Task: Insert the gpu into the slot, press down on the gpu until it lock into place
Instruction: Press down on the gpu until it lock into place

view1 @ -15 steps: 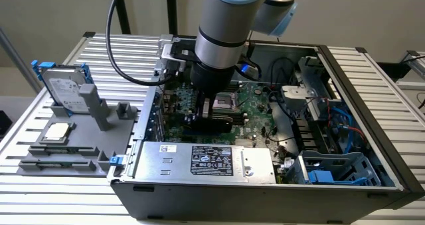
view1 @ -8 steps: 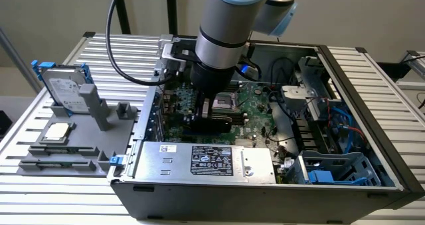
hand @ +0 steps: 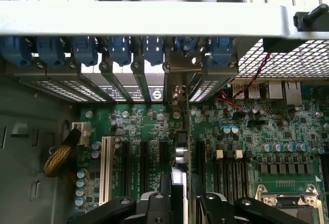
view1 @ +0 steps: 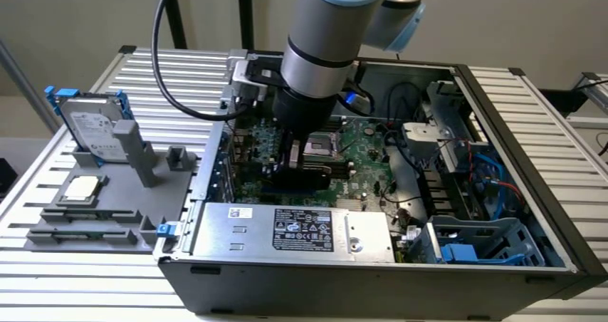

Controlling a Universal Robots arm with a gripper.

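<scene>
Gpu (hand: pixel 178 183) stands on its edge over the green motherboard (hand: pixel 139 126), inside the open computer case (view1: pixel 380 286). The hand (hand: pixel 178 209) is closed on the gpu: one black finger is on each side of the card and both touch it. In the wrist view the card is seen from its thin upper edge, and it runs toward the metal brackets at the back wall of the case, under a row of blue clips (hand: pixel 121 49). It lies between black sockets, and a white socket (hand: pixel 106 170) is some rows away. I cannot tell if the lower edge of the card is seated, because the card hides what is under it. In the exterior view the arm comes down from above into the middle of the case, and the hand (view1: pixel 302 158) with the black card (view1: pixel 302 176) is just behind the silver power-supply box (view1: pixel 295 229). On the exterior view's left a hard drive (view1: pixel 90 126) stands in a grey holder on the slatted surface (view1: pixel 95 293), well apart from the case.
</scene>
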